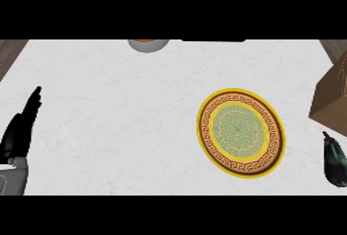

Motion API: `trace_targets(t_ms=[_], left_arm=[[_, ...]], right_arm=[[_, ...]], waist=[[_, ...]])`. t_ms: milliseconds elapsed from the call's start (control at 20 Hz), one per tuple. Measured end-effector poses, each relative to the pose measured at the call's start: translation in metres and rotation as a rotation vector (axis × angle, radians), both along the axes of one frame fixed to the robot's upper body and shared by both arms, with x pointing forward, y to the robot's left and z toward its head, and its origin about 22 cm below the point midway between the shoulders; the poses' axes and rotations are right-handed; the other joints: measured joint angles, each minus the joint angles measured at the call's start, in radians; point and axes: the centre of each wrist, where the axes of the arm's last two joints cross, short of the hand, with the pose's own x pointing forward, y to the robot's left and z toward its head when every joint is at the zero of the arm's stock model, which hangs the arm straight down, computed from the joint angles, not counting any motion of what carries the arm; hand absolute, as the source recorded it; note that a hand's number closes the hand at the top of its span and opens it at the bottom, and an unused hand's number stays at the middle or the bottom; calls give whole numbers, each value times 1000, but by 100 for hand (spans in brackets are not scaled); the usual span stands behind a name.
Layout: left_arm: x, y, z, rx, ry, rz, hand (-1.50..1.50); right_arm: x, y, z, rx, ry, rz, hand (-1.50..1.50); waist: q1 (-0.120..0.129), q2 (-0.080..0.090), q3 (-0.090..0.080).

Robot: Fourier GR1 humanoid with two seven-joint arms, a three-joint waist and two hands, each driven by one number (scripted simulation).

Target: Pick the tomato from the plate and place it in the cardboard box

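**Plate bare, no tomato in sight**

You see a white bench point(122, 92) with a round yellow-rimmed plate point(240, 132) as your landmark; its patterned face shows nothing on it. The cardboard box point(333, 98) sits right of the plate, cut by the edge. Below the box, an eggplant shows dark; you cannot tell the right hand's fingers' state. Far left of the plate, the left hand point(20, 131) rests with fingers straight, together. A grey bowl point(148, 44) lies beyond the plate.

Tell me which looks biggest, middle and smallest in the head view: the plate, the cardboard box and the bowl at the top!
1. Plate: biggest, and it shows whole.
2. Cardboard box: middle, but the picture's right edge cuts it off, so it may really be bigger.
3. Bowl: smallest, though its top part is cut off too.
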Motion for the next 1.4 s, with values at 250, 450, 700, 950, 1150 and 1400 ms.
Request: trace_targets(t_ms=[250, 450, 700, 950, 1150, 1400], left_arm=[[-5, 1, 0, -2, 4, -8, 0], [-7, -3, 0, 2, 3, -6, 0], [1, -2, 2, -3, -5, -11, 0], [1, -2, 1, -3, -6, -11, 0], [1, 3, 4, -8, -6, -10, 0], [-1, -3, -4, -11, 0, -10, 0]], right_arm=[[42, 9, -22, 28, 27, -7, 150], [66, 10, -40, 16, 68, -41, 150], [89, 19, -67, 108, 114, -96, -150], [96, 13, -81, 185, 138, -95, -150], [100, 12, -85, 205, 74, -77, -150], [99, 7, -81, 238, -92, -80, -150]], waist=[[3, 1, 0], [5, 2, 1], [11, 5, -2], [11, 1, -5], [11, 0, -8], [7, 0, -6]])
